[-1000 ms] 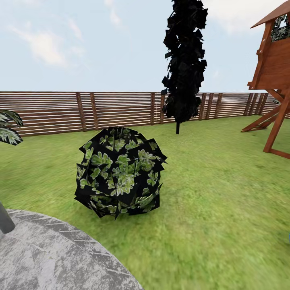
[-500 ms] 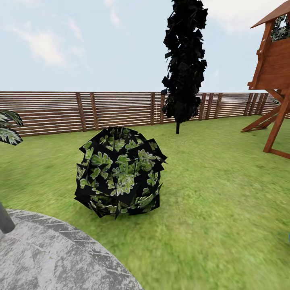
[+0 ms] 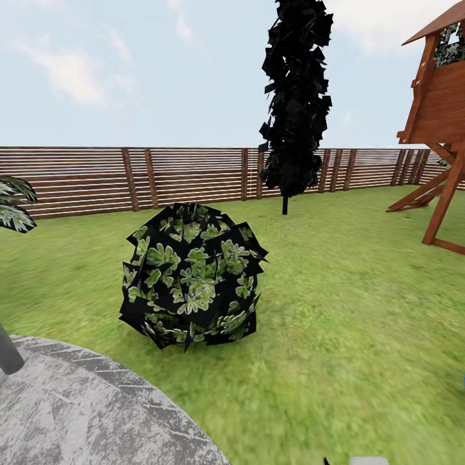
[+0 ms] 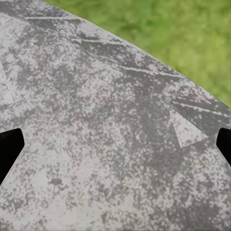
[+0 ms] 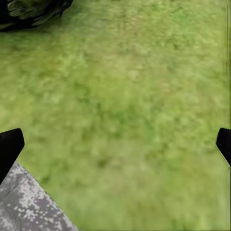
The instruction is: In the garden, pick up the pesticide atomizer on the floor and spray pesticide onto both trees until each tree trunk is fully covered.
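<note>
While both pincers are hanging spread wide—left pincer (image 4: 115, 147) over the grey stepping stone (image 4: 96, 144), right pincer (image 5: 115, 147) over grass (image 5: 125, 106)—a round leafy bush (image 3: 192, 276) is sitting at frame centre.

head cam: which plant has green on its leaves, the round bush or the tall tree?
The round bush on the grass: pale green leaf patches. The tall tree by the fence is all black.
</note>
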You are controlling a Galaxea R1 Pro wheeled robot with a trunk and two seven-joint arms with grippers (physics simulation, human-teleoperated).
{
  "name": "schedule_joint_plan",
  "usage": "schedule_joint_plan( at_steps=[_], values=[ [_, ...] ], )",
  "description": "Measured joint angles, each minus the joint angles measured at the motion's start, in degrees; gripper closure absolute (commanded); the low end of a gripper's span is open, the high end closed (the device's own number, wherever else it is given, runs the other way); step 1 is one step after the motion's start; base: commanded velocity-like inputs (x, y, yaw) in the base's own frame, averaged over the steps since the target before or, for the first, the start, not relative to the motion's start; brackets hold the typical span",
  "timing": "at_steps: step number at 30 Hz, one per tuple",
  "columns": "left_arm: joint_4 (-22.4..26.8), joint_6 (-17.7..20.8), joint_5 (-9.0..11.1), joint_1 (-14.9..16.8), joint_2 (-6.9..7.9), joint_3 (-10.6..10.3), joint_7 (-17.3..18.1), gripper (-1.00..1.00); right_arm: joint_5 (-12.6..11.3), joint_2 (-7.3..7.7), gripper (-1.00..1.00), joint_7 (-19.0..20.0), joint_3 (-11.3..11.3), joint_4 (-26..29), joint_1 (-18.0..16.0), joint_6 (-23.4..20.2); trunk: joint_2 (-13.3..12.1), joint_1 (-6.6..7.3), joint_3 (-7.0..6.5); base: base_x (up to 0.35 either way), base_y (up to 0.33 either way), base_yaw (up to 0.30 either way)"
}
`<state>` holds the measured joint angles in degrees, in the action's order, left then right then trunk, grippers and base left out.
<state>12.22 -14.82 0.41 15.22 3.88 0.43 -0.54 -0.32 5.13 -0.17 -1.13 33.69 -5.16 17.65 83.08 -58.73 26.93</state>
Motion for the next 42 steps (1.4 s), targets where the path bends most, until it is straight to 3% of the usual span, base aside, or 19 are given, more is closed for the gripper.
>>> schedule_joint_plan(
  at_steps=[5,18,42],
  values=[
    [-0.3,-0.5,0.1,0.0,0.02,0.0,0.0,-1.00,0.0,-0.08,-1.00,0.0,-2.7,-0.3,-0.2,0.0,0.0,0.00,0.00,0.000,0.000,-0.124],
    [-0.3,-2.1,0.1,0.1,-0.03,0.0,0.0,-1.00,0.0,-0.12,-1.00,0.0,-3.4,-0.4,-0.2,0.0,0.0,0.00,0.00,0.000,0.000,-0.261],
    [-0.4,-2.1,0.1,0.1,0.07,0.1,-0.1,-1.00,0.0,-0.21,-1.00,0.0,-3.9,-0.4,-0.2,0.0,9.6,-5.26,4.30,0.000,0.000,-0.268]
  ],
)
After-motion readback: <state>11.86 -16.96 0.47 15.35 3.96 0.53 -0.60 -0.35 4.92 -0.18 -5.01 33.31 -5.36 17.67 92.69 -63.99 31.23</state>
